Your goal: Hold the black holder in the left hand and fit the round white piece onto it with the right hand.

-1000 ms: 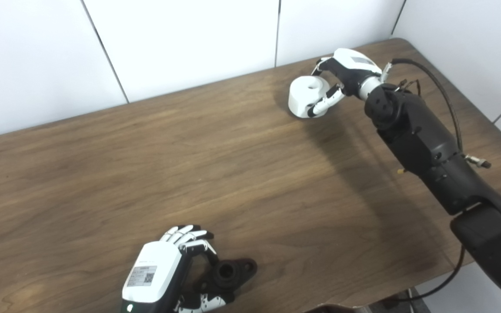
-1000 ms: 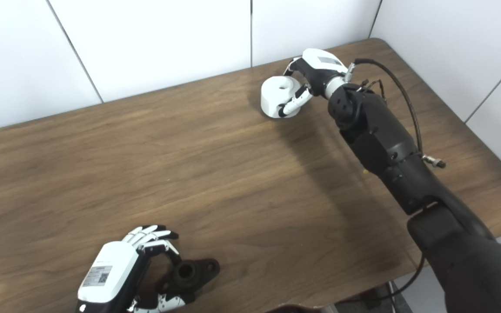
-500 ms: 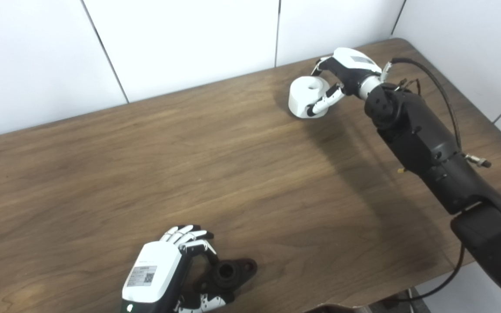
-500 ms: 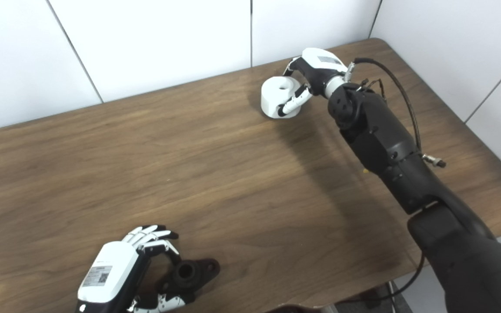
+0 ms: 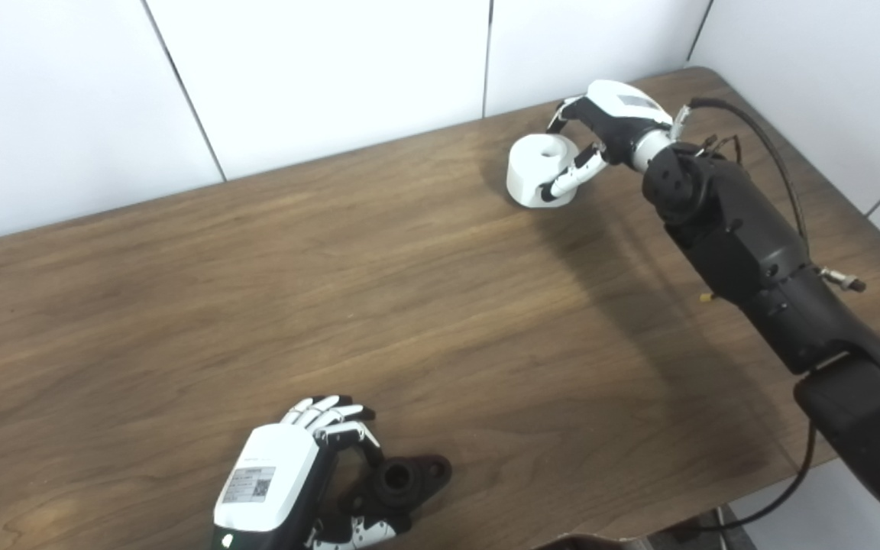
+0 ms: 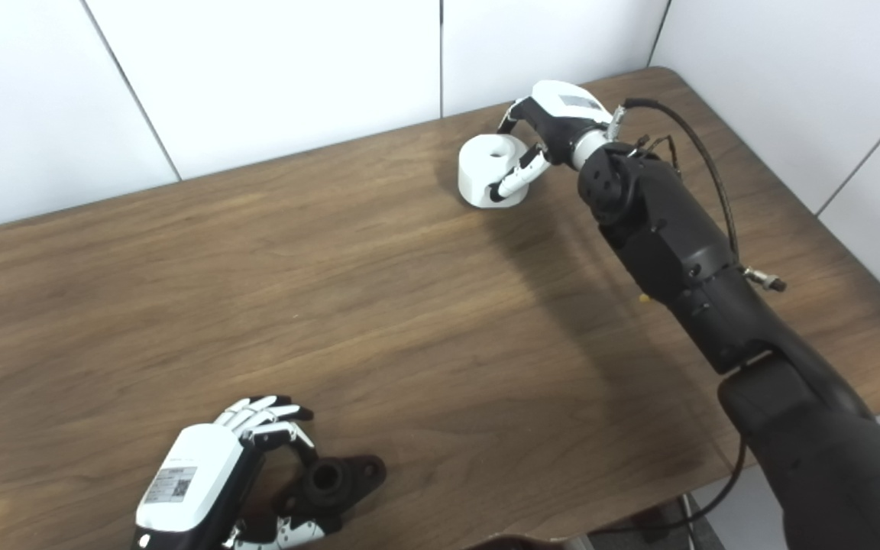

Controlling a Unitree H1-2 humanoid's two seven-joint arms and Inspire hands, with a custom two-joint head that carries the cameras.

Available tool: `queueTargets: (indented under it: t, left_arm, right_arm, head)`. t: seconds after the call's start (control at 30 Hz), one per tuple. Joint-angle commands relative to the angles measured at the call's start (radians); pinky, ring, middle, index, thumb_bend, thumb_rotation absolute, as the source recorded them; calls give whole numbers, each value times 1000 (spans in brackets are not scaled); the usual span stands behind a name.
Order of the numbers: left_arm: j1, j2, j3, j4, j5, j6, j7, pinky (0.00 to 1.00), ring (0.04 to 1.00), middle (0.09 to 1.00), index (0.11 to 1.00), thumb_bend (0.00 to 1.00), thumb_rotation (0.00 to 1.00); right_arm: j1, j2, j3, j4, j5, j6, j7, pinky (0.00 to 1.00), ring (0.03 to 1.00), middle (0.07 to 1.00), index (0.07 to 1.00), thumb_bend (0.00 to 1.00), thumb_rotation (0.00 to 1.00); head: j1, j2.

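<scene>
Left eye view: left hand (image 5: 279, 489) cupped around black holder (image 5: 402, 481), right hand (image 5: 600, 134) clasping round white piece (image 5: 535, 169).

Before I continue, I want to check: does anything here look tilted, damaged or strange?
Nothing stands out. The round white piece sits flat under the right hand, and the left hand is at the black holder on the table.
</scene>
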Motion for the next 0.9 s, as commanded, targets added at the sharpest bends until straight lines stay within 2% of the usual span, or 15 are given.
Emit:
queueTargets:
  t: [0.0, 0.87]
  left_arm:
    - [32, 21, -1, 13, 4, 25, -51, 871, 852, 778, 488, 520, 52]
    - [30, 16, 12, 11, -8, 35, -56, 882, 858, 782, 488, 520, 52]
  right_arm:
    - [-58, -36, -7, -30, -5, -18, -5, 901, 962, 904, 643, 764, 282]
    - [-57, -47, -2, -14, 2, -46, -16, 878, 948, 881, 605, 755, 275]
  head:
    - [0, 0]
    - [1, 4]
